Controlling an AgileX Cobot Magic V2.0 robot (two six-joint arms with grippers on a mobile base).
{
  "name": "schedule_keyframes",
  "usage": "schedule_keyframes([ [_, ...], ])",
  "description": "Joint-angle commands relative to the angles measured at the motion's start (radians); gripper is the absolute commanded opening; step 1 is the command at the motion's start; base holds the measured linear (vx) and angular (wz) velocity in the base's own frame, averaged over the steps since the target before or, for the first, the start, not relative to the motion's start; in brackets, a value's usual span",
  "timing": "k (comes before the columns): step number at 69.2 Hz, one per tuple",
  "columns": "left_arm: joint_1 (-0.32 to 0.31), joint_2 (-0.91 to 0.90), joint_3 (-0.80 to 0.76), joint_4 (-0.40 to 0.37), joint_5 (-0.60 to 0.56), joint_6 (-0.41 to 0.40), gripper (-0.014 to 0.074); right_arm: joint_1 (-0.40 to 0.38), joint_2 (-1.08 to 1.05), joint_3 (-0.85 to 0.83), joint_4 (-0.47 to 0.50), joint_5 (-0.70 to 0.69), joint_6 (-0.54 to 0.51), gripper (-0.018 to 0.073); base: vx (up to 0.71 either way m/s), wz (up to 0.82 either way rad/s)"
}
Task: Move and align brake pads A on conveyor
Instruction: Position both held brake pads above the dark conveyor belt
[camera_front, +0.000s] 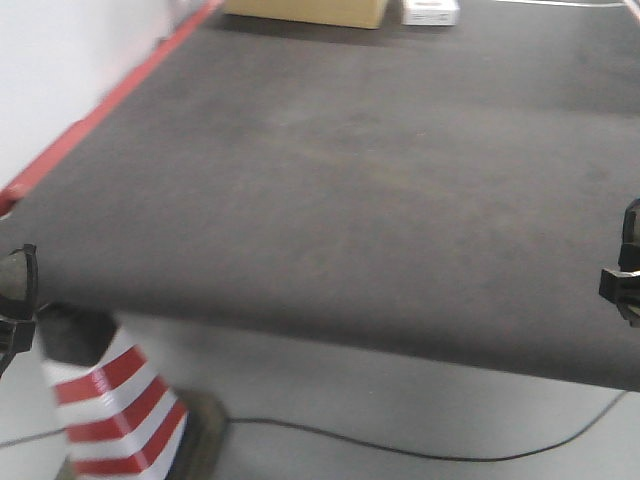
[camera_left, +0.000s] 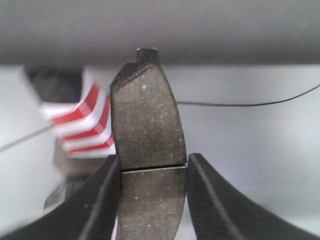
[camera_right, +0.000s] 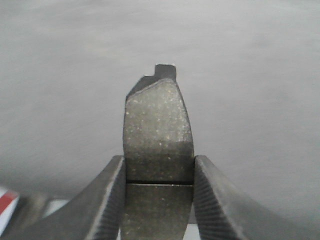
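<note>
At the wrists we see what the front view hides: left gripper (camera_left: 152, 167) clamping first brake pad (camera_left: 145, 115) at the conveyor (camera_left: 210, 30) edge, near a striped cone (camera_left: 80, 122); right gripper (camera_right: 159, 170) clamping second brake pad (camera_right: 157, 122) over it.

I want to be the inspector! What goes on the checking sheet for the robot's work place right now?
Surface: dark grey conveyor belt with a red edge strip; front view is a bit blurry.
Job's things: two brake pads seen, the left pad and the right pad, both held up; none seen lying on the belt.
Clutter: tan box and white box at the belt's far end.
Hands: left hand shut on the left pad at its groove; right hand shut on the right pad the same way.
Cables: black cable on the floor.
Surroundings: red-and-white cone on the grey floor by the belt's near corner.
</note>
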Motion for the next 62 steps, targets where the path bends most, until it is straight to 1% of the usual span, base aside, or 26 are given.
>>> schedule_keyframes([
  [1, -0.004, -0.013, -0.027, -0.015, -0.067, -0.001, 0.0163, -0.002, -0.013, -0.03, -0.007, -0.09, -0.007, 0.0112, 0.26, -0.51],
  [26, -0.004, -0.013, -0.027, -0.015, -0.067, -0.001, 0.0163, -0.002, -0.013, -0.03, -0.007, -0.089, -0.007, 0.0112, 0.29, -0.36],
  [62, -0.004, -0.013, -0.027, -0.015, -0.067, -0.001, 0.0163, -0.002, -0.013, -0.03, -0.007, -0.089, -0.007, 0.0112, 0.28, -0.19],
])
